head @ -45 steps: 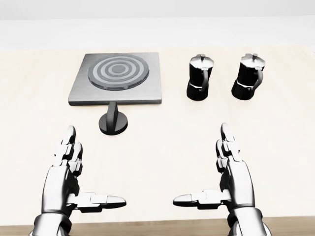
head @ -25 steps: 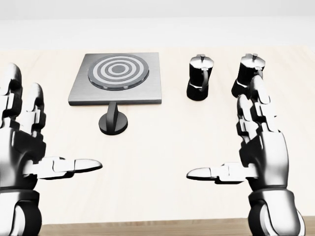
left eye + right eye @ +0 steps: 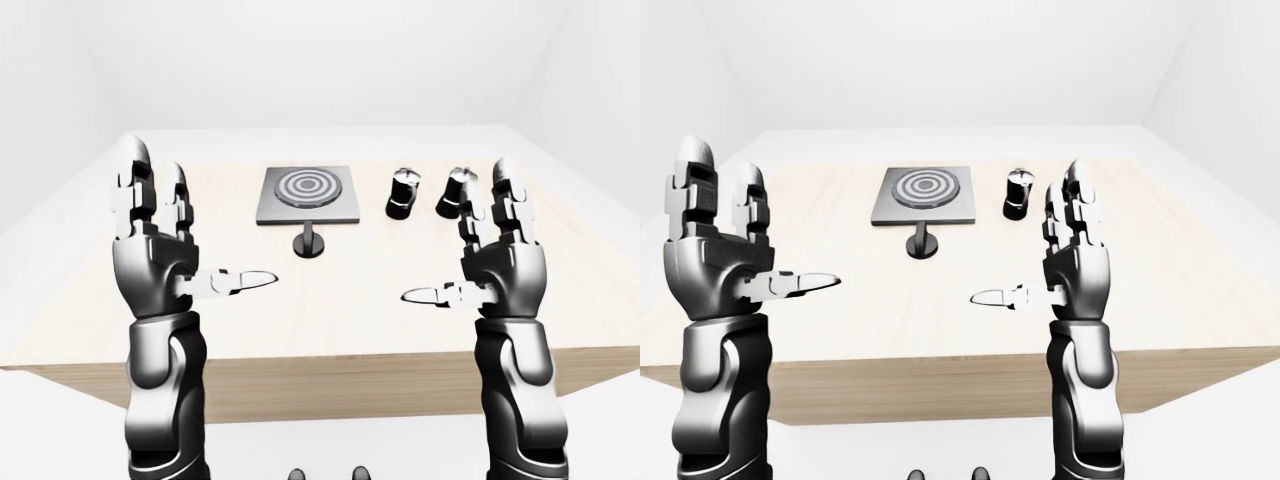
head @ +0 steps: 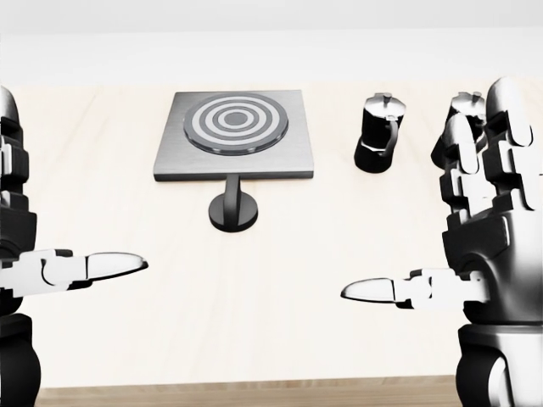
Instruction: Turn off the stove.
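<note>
Now the left hand is raised at the left of the left-eye view, fingers spread upward and thumb pointing inward, holding nothing. Further right, the stove lies flat on the table, near the top middle of the head view. Its black knob stands just below the stove's lower edge. Two dark moka pots stand to the right of the stove. The right hand is raised the same way, open and empty.
</note>
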### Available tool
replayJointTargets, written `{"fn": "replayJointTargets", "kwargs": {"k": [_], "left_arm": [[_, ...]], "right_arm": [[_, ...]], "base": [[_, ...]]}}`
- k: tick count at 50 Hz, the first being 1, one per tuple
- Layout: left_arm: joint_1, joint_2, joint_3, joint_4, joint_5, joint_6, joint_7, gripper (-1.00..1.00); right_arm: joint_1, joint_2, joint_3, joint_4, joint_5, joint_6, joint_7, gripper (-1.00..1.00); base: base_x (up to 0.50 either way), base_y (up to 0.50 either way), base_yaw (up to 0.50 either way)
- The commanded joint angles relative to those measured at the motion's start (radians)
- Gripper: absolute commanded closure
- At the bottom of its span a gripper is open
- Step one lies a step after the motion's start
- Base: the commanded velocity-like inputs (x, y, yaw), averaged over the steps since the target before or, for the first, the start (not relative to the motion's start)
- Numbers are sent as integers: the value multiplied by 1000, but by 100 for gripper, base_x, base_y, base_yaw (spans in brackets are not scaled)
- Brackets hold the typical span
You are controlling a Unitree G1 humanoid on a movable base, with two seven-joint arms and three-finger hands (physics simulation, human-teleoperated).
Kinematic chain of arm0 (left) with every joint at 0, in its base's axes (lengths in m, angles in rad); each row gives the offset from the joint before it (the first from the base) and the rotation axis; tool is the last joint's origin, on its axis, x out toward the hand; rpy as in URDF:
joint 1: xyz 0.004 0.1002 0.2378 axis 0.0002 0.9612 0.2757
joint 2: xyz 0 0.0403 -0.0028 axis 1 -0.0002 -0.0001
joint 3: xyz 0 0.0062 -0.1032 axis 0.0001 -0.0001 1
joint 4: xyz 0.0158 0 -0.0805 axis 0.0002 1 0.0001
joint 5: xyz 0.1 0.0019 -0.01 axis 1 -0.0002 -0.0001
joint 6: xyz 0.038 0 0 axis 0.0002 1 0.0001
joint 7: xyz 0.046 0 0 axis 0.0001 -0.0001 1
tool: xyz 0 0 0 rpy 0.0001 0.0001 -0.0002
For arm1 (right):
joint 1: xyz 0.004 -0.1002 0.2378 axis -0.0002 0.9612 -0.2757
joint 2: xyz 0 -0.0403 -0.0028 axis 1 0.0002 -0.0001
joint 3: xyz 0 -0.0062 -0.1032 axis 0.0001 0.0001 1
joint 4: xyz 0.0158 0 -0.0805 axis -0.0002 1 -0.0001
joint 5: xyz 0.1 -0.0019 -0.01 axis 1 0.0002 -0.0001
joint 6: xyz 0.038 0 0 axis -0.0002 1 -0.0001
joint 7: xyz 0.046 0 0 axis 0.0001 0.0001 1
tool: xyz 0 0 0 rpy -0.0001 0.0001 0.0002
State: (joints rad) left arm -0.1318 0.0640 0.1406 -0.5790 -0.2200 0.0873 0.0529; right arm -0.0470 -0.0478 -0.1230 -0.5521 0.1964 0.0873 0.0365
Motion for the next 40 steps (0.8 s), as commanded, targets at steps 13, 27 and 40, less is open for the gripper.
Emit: {"fn": "replayJointTargets", "kwargs": {"k": [13, 27, 40], "left_arm": [[-6, 9, 11, -3, -5, 0, 7, -100], [5, 7, 8, -14, -6, 0, 1, -100], [6, 6, 12, -15, -8, 0, 0, -100]], "right_arm": [[13, 5, 2, -18, 4, 0, 12, -100], [18, 6, 3, -20, 1, 0, 12, -100], [20, 8, -3, -21, 2, 0, 7, -100]], "base": [[0, 50, 0], [0, 50, 0], [0, 25, 0]]}}
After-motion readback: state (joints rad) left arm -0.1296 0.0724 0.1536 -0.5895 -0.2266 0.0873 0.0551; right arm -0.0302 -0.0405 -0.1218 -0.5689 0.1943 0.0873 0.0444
